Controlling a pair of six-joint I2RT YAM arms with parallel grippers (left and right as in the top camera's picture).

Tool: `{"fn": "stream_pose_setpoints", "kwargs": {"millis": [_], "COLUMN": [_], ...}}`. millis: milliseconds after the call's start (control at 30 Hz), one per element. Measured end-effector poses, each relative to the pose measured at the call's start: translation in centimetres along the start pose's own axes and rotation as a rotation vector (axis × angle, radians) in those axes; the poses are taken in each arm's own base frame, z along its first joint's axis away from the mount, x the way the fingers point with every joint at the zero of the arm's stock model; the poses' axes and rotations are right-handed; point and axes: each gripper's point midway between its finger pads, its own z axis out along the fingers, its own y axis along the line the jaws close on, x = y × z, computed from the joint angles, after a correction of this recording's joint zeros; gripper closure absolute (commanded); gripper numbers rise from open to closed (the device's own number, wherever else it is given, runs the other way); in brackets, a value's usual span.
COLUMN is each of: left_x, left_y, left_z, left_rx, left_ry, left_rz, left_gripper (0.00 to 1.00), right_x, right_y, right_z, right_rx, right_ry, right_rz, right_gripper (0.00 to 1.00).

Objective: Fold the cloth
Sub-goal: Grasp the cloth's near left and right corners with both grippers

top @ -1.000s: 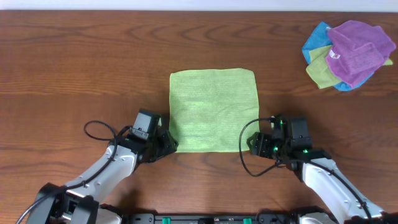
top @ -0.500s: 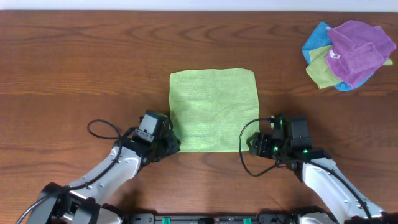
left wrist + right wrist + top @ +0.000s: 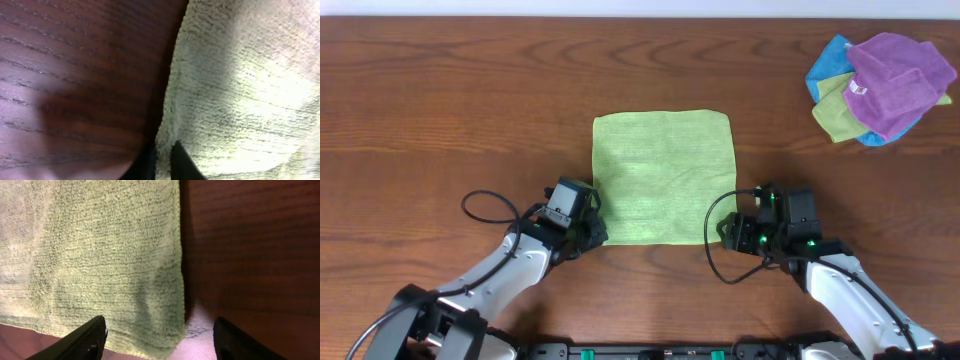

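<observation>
The left gripper (image 3: 164, 159) had just clamped 1 corner of the square lime-green microfibre cloth (image 3: 662, 175); the right gripper (image 3: 160, 337), open, held nothing yet.

The overhead view is sharp and evenly lit, with faint soft shadows on the worktop (image 3: 440, 120). The left wrist view is out of focus, the cloth (image 3: 250, 85) washed pale by glare at right; the right wrist view is dimmer, its fingers (image 3: 75, 341) blurred.
</observation>
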Motion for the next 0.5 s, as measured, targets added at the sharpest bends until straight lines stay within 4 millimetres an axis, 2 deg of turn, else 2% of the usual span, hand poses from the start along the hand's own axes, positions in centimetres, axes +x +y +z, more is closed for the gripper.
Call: {"fn": "stream_pose_setpoints", "kwargs": {"millis": [233,367,467,500], "left_x": [-0.02,-0.02,-0.01,-0.01], "left_y": [0.05,0.07,0.08,0.08], "left_z": [0.0,0.01,0.0,0.01], "left_rx": [-0.003,-0.003,-0.004,-0.004], "left_ry": [-0.001,-0.002,-0.001,-0.001], "left_rz": [0.0,0.0,0.0,-0.001], "left_gripper": [0.93,0.94,0.93,0.93], "right_x": [0.0,0.08,0.16,0.17], "right_y": [0.01,0.04,0.19,0.23], "right_z": [0.0,0.0,0.0,0.0], "right_rx": [0.0,-0.003,-0.011,-0.014], "right_ry": [0.0,0.004,0.008,0.009], "right_rz": [0.0,0.012,0.033,0.036], "right_gripper": [0.33,0.37,0.44,0.5]}}
